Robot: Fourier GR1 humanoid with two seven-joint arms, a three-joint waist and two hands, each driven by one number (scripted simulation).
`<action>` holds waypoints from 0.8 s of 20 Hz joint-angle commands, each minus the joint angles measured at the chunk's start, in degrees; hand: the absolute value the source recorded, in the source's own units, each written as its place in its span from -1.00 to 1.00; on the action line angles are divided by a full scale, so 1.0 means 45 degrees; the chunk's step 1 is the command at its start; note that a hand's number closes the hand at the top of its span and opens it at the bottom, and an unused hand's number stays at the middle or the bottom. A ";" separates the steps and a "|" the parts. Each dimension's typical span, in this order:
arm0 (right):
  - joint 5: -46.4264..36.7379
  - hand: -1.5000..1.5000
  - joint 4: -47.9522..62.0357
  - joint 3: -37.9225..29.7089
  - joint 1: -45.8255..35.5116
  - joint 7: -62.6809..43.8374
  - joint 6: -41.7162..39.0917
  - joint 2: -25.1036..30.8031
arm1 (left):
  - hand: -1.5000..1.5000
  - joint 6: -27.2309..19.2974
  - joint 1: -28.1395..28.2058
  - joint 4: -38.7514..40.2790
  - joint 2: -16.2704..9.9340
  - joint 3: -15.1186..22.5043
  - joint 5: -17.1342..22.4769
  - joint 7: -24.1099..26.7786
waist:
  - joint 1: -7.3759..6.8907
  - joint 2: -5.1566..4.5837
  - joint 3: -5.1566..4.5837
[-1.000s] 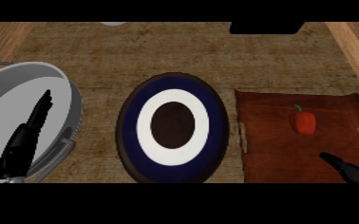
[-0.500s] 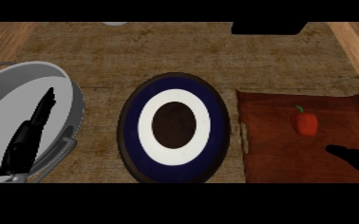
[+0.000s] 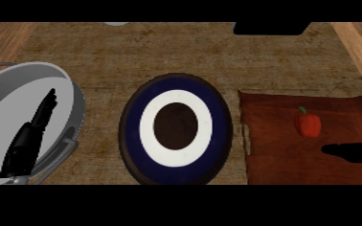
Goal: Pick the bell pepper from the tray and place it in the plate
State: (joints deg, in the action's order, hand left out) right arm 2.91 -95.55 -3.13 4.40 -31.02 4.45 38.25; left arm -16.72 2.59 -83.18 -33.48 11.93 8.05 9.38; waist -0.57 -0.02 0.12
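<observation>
A small red bell pepper [image 3: 308,124] with a green stem lies on the brown tray [image 3: 283,158] at the right. The round plate [image 3: 176,127], dark blue with a white ring and a dark centre, sits left of the tray in the middle of the counter. Only a black tip of my right hand [image 3: 344,152] shows at the right edge, just below the pepper and apart from it. My left hand [image 3: 29,134] rests at the lower left with straight fingers pointing up, over a grey pan.
A large grey pan [image 3: 67,88] fills the left side under my left hand. A dark object [image 3: 271,28] sits at the top edge, right of centre. A wooden strip [image 3: 351,36] runs along the counter's right side.
My right hand has moved up and slightly to the left along the tray, closer to the bell pepper. The left hand has stayed still.
</observation>
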 commanded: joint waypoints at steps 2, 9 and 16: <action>-0.0361 -1.00 0.1963 0.0262 -0.1110 0.0290 -0.1361 -0.0001 | 0.00 0.0726 0.0880 -0.0365 -0.0240 -0.0702 0.0193 0.0267 | -0.0059 -0.0010 -0.0022; -0.0694 -1.00 0.3229 -0.0411 -0.1331 0.1688 -0.2827 -0.0565 | 0.00 0.0690 -0.0610 0.0832 0.0989 -0.1012 -0.1184 -0.0312 | 0.0143 -0.0006 -0.0025; -0.1449 -1.00 0.3364 -0.0123 -0.2164 0.0783 -0.3270 -0.1636 | 0.00 0.0955 0.0910 -0.0898 0.1560 -0.1229 -0.1899 -0.0551 | 0.0087 0.0013 -0.0026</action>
State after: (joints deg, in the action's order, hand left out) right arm -3.49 -79.78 -2.80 -3.59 -24.28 -7.50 31.90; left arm -12.83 5.03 -84.94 -28.46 6.72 1.63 8.03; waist -0.22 0.07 0.15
